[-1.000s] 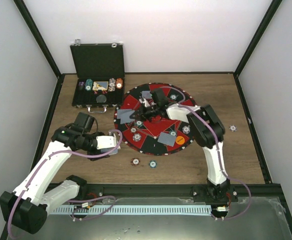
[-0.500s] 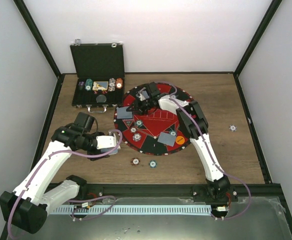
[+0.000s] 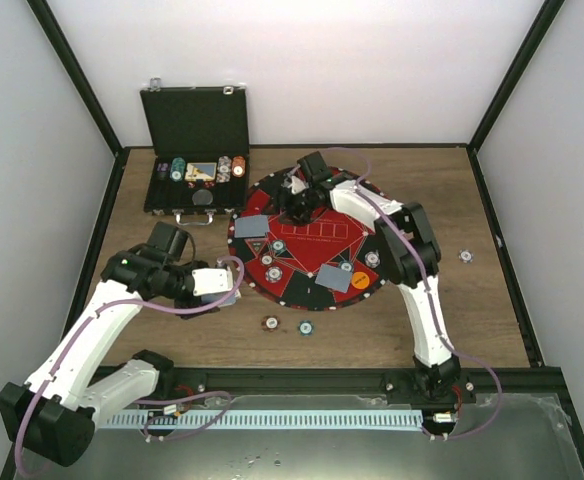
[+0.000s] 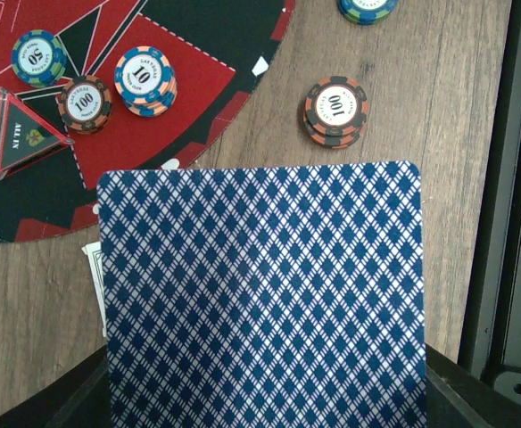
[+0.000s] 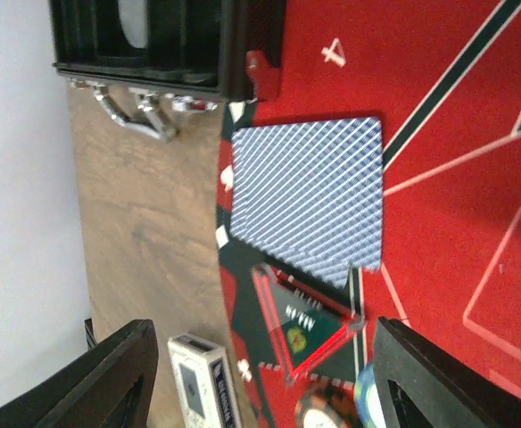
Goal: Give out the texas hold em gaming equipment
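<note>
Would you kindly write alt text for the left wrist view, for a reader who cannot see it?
A blue diamond-backed playing card, held in the left gripper, fills the lower frame. Beyond it, a 100 chip stack sits on the wooden table, while three other chips and a triangular All In marker lie on the red-and-black mat.

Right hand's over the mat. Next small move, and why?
Probably swing the right hand across toward the cards in the left hand: its jaws stand open, nothing between them, and a card lies flat on the mat beneath. The left hand holds blue-backed cards for the next deal.
</note>
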`<state>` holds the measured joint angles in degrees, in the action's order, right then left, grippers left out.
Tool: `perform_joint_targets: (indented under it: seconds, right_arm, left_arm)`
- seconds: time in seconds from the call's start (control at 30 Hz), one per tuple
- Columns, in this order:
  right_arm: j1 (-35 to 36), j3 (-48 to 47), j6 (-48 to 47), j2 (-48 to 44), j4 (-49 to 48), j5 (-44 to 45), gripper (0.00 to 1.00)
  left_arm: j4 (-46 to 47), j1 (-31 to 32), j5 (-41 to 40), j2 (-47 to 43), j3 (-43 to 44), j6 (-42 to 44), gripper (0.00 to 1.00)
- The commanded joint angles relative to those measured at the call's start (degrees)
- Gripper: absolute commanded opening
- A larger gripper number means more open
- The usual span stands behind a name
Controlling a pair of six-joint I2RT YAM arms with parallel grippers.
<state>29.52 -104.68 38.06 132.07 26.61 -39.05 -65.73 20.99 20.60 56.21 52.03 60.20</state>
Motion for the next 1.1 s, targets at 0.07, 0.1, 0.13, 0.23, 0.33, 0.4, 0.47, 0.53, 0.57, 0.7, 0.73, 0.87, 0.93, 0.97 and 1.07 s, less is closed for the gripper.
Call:
perform_joint_targets:
  seconds: [0.07,0.1,0.13,0.23,0.33,0.4,0.47,0.53,0.57,0.7,0.73,0.87,0.93,0.97,1.07]
  right_arm:
    - [2.65,8.61,-2.00,-12.35,-0.32,2.84,0.69]
    - [3.36,10.40,-1.72,-13.87,-1.10,2.36,0.69]
    - [4.01,12.62,-1.24,-15.84,-2.16,1.74,0.69]
    - [6.00,22.04,2.18,-23.18,-9.59,-1.35,0.70]
    - [8.19,33.94,7.11,-30.78,-19.09,-4.42,0.72]
    - [9.97,39.50,10.26,-35.13,-24.27,-5.20,0.74]
    - [12.09,44.27,14.04,-38.57,-28.84,-5.48,0.75]
    - [14.09,47.95,16.71,-41.18,-34.02,-5.39,0.76]
    - [15.20,49.29,17.87,-42.14,-35.98,-5.34,0.76]
    - [19.19,50.19,19.09,-42.48,-38.75,-4.38,0.78]
    - [19.86,49.92,19.14,-42.10,-38.95,-4.22,0.78]
    - [21.71,48.96,19.81,-39.97,-40.83,-4.08,0.78]
    - [22.47,48.29,19.94,-38.84,-41.70,-4.27,0.78]
    - [22.84,47.86,19.91,-38.34,-41.74,-4.32,0.78]
    - [23.66,47.07,20.03,-36.59,-42.61,-4.73,0.77]
  left_arm:
    - [-0.70,-0.07,1.01,-1.08,2.06,-0.49,0.08]
    - [-0.73,-0.09,1.09,-1.06,2.10,-0.53,0.08]
    - [-0.79,-0.11,1.11,-1.06,2.04,-0.63,0.08]
    - [-0.75,-0.11,1.26,-1.22,1.94,-0.69,0.08]
    - [-0.54,-0.11,1.37,-1.45,1.63,-0.69,0.08]
    - [-0.51,-0.12,1.31,-1.45,1.58,-0.63,0.08]
    - [-0.53,-0.09,1.28,-1.48,1.49,-0.57,0.08]
    - [-0.77,-0.08,1.37,-1.47,1.41,-0.24,0.08]
    - [-0.81,-0.08,1.45,-1.43,1.39,-0.12,0.08]
    - [-1.02,-0.08,1.46,-1.49,1.58,0.02,0.08]
    - [-1.13,-0.08,1.46,-1.45,1.66,0.09,0.08]
    - [-1.42,-0.07,1.44,-1.61,1.93,0.25,0.08]
    - [-1.48,-0.10,1.37,-1.79,1.89,0.29,0.08]
    - [-1.48,-0.08,1.37,-1.87,1.83,0.30,0.08]
    - [-1.52,-0.08,1.37,-1.89,1.89,0.38,0.08]
